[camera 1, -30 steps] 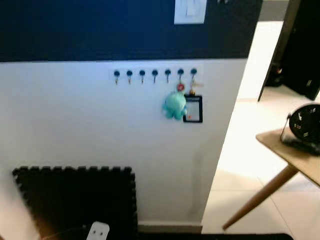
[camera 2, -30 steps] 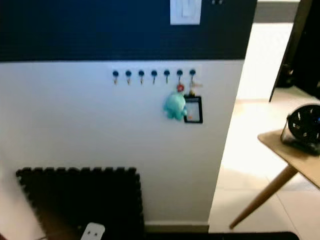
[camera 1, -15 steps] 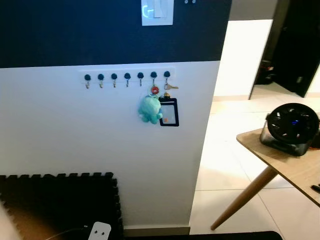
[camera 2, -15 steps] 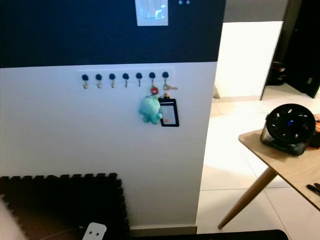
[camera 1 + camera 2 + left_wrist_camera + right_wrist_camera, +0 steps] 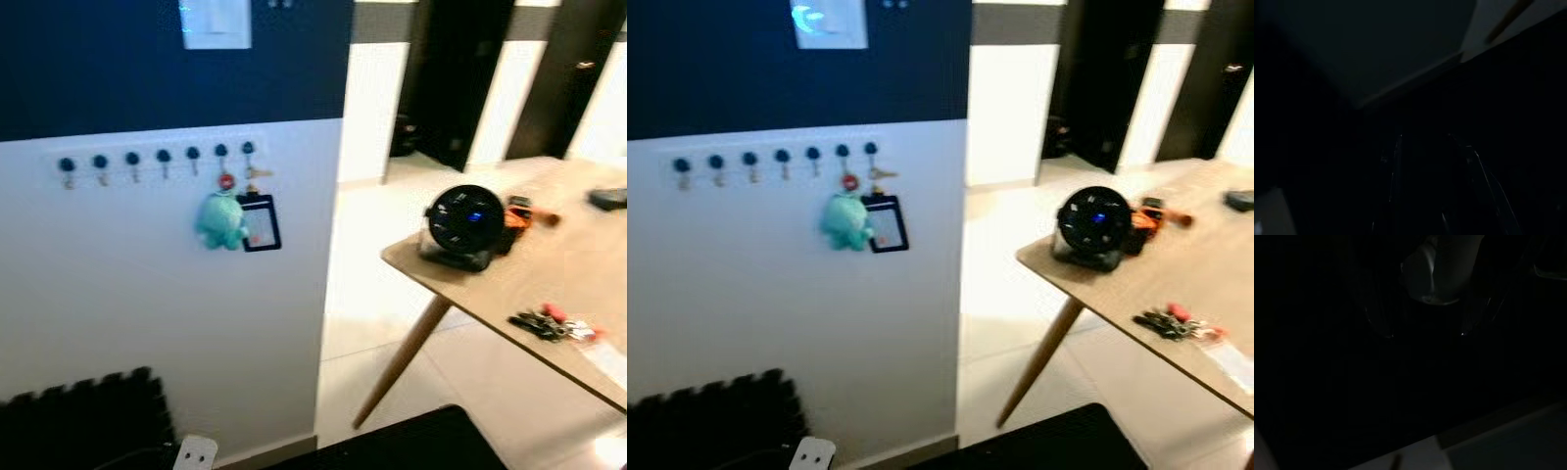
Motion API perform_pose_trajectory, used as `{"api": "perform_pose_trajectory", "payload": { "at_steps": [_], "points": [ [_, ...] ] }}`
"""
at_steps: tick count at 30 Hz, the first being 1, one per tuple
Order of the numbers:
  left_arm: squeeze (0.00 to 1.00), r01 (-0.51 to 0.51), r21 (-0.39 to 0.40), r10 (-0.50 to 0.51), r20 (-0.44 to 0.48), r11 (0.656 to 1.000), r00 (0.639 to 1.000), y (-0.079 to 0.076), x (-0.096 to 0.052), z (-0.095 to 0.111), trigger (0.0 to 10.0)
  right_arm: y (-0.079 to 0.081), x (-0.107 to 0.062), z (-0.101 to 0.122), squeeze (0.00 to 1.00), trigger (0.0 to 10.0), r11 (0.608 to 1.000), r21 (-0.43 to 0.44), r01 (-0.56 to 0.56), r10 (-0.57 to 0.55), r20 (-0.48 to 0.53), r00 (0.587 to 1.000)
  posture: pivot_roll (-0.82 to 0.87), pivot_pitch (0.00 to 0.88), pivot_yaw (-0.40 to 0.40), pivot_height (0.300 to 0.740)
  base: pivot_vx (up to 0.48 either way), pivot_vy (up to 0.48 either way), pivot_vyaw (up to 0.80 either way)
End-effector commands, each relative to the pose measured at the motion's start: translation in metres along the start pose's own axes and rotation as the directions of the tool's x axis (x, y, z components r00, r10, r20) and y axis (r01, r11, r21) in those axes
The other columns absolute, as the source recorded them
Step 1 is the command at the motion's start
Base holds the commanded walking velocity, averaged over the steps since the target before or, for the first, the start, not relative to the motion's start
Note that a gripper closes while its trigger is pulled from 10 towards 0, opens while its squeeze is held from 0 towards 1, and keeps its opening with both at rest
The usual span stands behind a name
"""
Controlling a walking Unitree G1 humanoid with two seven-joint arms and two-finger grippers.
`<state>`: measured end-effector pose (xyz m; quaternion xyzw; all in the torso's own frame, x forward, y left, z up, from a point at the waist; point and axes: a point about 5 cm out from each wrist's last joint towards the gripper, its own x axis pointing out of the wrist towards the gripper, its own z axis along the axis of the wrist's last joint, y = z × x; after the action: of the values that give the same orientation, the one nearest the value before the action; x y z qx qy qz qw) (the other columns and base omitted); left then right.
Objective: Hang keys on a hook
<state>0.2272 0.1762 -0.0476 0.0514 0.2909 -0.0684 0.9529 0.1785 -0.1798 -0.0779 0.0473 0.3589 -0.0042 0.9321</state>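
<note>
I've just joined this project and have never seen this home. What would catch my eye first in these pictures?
Probably the teal plush and black card holder hanging from the hooks on the white wall, on the left. To the right, a wooden table carries a round black fan near its corner and a bunch of keys closer to its front edge.

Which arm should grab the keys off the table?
Probably the right. The keys lie on the table on the robot's right, and the hooks are on the left wall. Both arms are moving in dark wrist views.
</note>
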Motion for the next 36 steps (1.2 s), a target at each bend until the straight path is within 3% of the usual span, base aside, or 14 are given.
{"api": "perform_pose_trajectory", "payload": {
  "at_steps": [1, 36],
  "points": [
    [0.0, 0.004, -0.01, -0.004, 0.015, 1.0, 1.0, -0.0011, -0.0005, 0.0004, 10.0, 0.0022, -0.0009, -0.0038, 0.0, 10.0, 1.0, 0.007, -0.006, 0.006, -0.014, 1.0, 0.04, 0.046, 0.032, 0.74, 0.0, 0.0, -0.8],
    [0.0, 0.034, -0.025, -0.033, 0.04, 0.999, 0.999, -0.0045, 0.0003, 0.0039, 10.0, 0.0043, 0.0002, -0.0023, 0.0, 10.0, 1.0, 0.007, -0.013, 0.013, -0.012, 1.0, 0.04, 0.041, 0.034, 0.74, 0.0, 0.0, -0.8]
  ]
}}
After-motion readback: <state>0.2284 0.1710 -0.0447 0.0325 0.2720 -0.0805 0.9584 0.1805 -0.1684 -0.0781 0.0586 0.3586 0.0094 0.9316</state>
